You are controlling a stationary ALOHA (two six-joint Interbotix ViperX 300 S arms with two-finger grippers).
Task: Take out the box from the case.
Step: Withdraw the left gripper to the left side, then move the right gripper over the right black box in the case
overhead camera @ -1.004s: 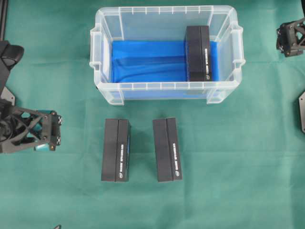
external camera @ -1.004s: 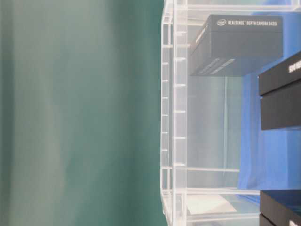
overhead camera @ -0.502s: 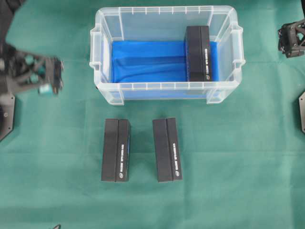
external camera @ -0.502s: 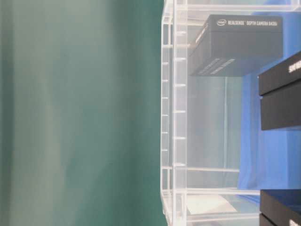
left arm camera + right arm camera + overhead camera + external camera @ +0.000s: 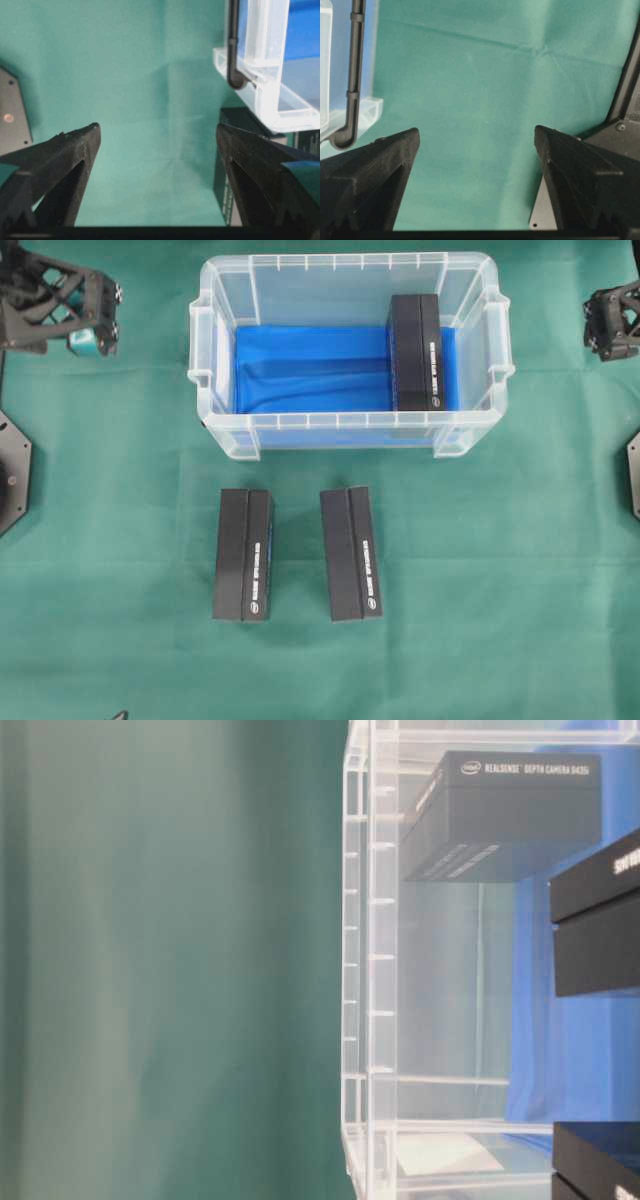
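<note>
The case [image 5: 350, 262], a clear plastic bin with a blue lining, stands at the back middle of the green cloth. One black box [image 5: 415, 352] lies inside it against its right end, and shows through the wall [image 5: 370, 970] as the dark box [image 5: 510, 815]. My left gripper [image 5: 110, 314] hovers open and empty left of the case's far left corner. In its wrist view the left gripper [image 5: 157, 132] frames bare cloth, with the case corner [image 5: 265, 75] at right. My right gripper [image 5: 591, 325] stands open and empty right of the case; cloth lies between its fingers [image 5: 476, 135].
Two more black boxes [image 5: 244, 554] [image 5: 351, 553] lie side by side on the cloth in front of the case. Grey arm base plates sit at the left edge [image 5: 12, 475] and right edge [image 5: 632, 475].
My left arm has swung from the front left of the table back to the far left, beside the case. The right arm and all boxes have stayed put.
</note>
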